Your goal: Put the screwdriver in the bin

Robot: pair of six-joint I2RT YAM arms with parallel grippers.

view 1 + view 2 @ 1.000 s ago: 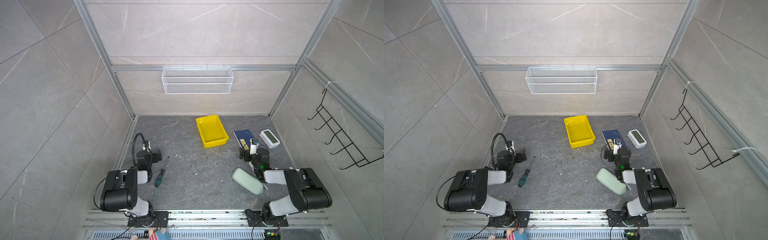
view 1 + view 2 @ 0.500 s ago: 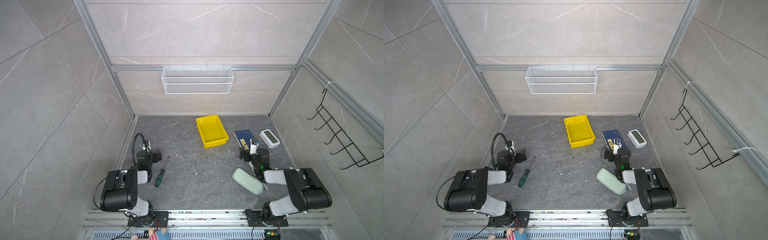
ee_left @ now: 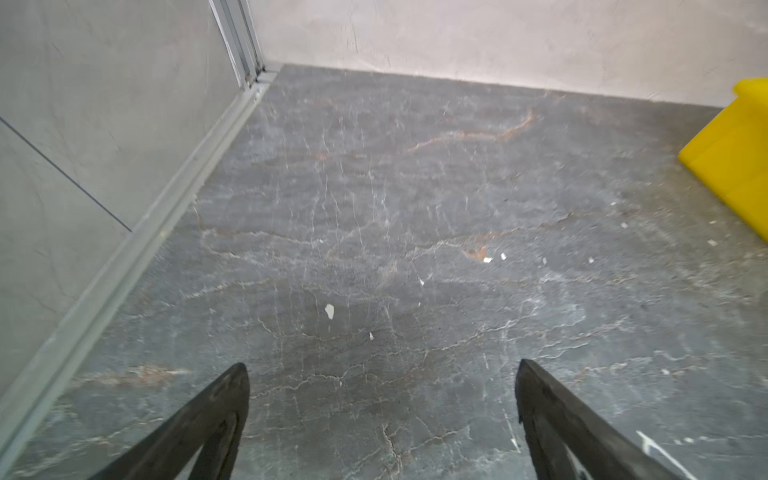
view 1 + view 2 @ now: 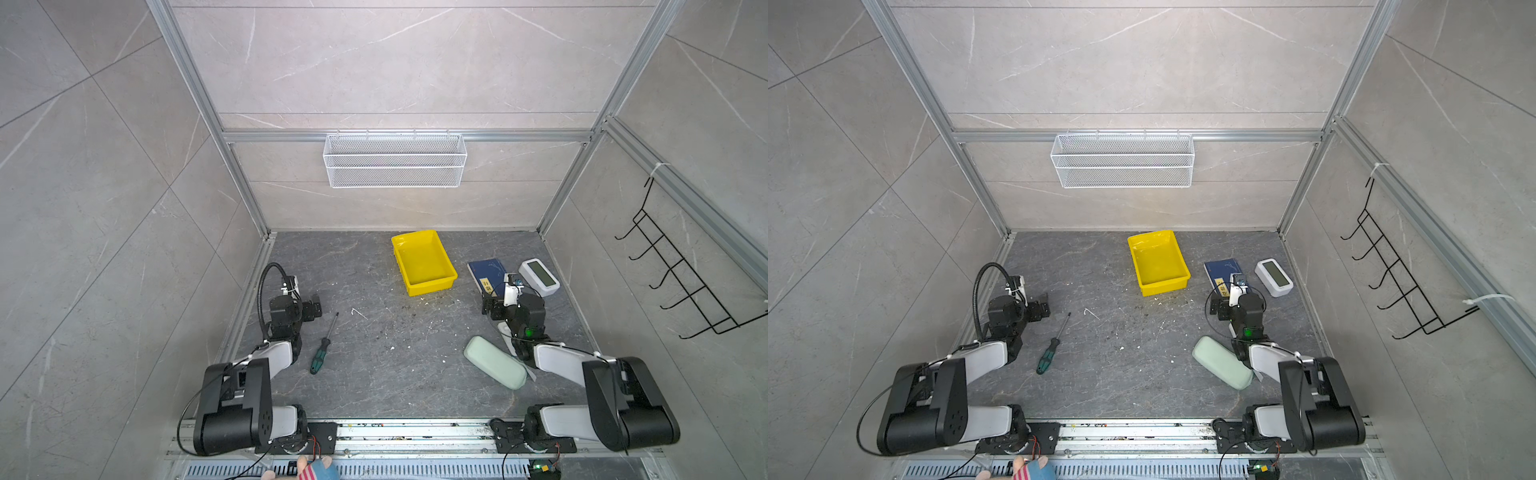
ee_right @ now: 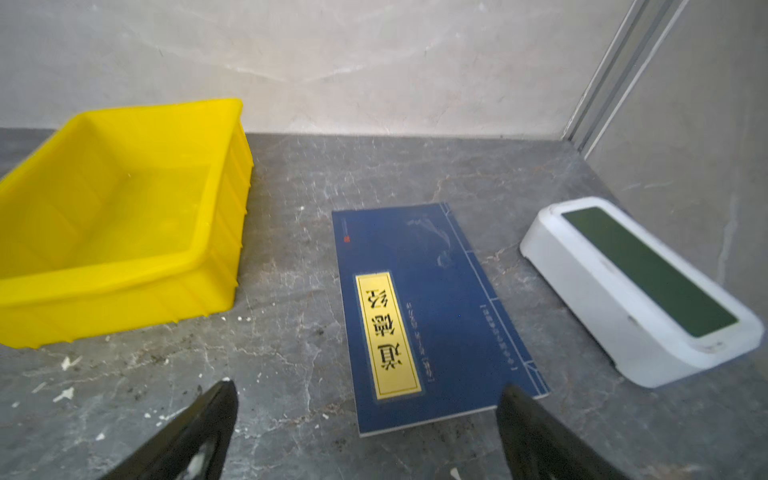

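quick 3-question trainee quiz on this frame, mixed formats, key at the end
1. True or false: the slim screwdriver with a green-and-black handle already lies inside the bright yellow rectangular plastic bin.
2. In both top views, what lies between the bin and the white box with a dark green screen?
A) dark blue book with a gold label
B) pale green oblong case
C) white wire mesh basket
3. Fill in: the left gripper and the right gripper both stand ____, holding nothing.

Key: 1 false; 2 A; 3 open.

Black-and-white arms (image 4: 276,357), looped black cable (image 4: 260,299), green light (image 4: 528,332), dark pointed jaws
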